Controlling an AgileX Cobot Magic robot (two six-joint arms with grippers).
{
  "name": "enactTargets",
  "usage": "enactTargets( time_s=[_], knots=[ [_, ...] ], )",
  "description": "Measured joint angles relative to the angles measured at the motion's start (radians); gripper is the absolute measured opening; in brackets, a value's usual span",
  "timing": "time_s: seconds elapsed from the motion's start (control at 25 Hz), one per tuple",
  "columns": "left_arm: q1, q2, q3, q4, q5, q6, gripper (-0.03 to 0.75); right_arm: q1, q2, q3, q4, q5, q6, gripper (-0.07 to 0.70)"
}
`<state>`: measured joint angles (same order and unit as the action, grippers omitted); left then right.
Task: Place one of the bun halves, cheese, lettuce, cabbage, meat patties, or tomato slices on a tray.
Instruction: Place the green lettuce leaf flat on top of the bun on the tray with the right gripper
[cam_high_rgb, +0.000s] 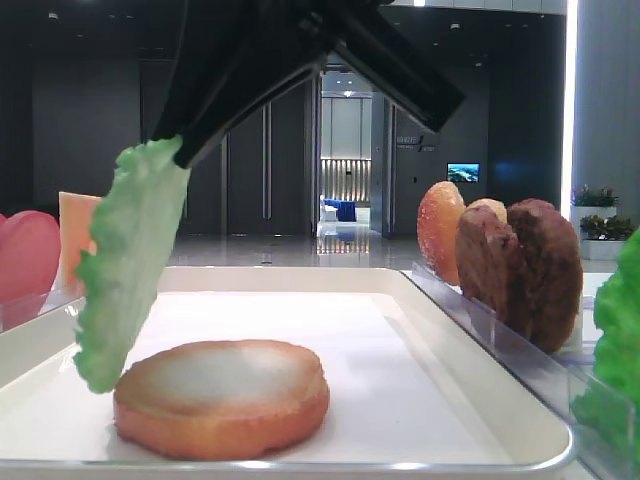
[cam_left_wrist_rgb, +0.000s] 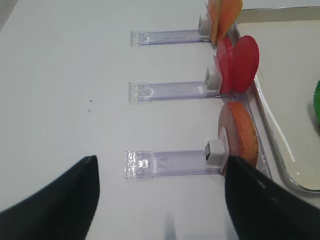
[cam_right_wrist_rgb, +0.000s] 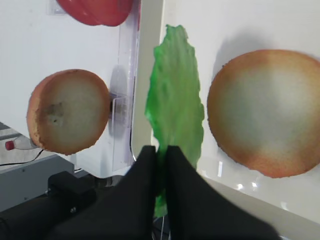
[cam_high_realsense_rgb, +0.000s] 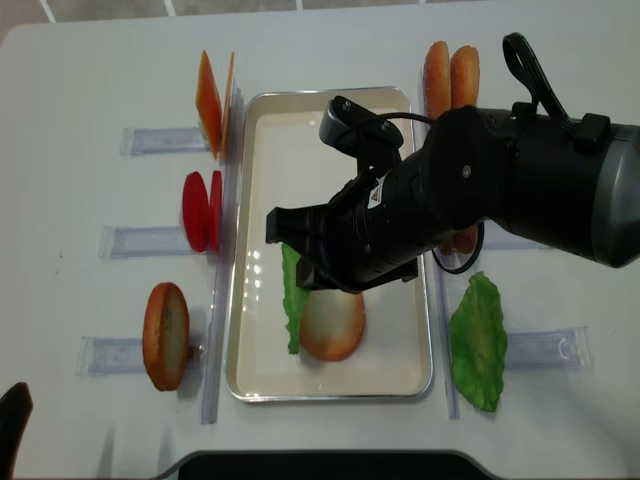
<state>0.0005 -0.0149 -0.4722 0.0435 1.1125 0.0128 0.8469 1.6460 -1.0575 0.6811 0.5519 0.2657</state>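
Note:
My right gripper (cam_right_wrist_rgb: 161, 150) is shut on one end of a frilly green lettuce (cam_right_wrist_rgb: 175, 95) leaf, which hangs edge-on over the left side of the cream tray (cam_high_realsense_rgb: 330, 120). The lettuce (cam_high_rgb: 125, 265) dangles just left of a bun half (cam_high_rgb: 222, 395) lying flat on the tray's white sheet; its lower tip is near the sheet, contact unclear. From above, the right arm (cam_high_realsense_rgb: 480, 190) covers the tray's middle, with the lettuce (cam_high_realsense_rgb: 291, 300) and bun half (cam_high_realsense_rgb: 335, 328) showing below it. My left gripper (cam_left_wrist_rgb: 161, 165) is open over bare table left of the tray.
Clear holders (cam_left_wrist_rgb: 170, 162) line both sides of the tray. The left ones hold cheese (cam_high_realsense_rgb: 212, 105), tomato slices (cam_high_realsense_rgb: 200, 210) and a bun half (cam_high_realsense_rgb: 166, 335). On the right stand bun halves (cam_high_realsense_rgb: 450, 70), meat patties (cam_high_rgb: 530, 265) and another lettuce leaf (cam_high_realsense_rgb: 478, 340).

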Motion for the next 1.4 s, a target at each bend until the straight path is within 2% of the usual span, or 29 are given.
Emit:
enactTargets(
  time_s=[0.84, 1.4],
  knots=[
    [0.000, 0.000, 0.000, 0.000, 0.000, 0.000, 0.597, 0.000, 0.021, 0.004, -0.038, 0.012, 0.018, 0.026],
    [0.000, 0.000, 0.000, 0.000, 0.000, 0.000, 0.597, 0.000, 0.021, 0.004, -0.137, 0.024, 0.045, 0.026]
  ],
)
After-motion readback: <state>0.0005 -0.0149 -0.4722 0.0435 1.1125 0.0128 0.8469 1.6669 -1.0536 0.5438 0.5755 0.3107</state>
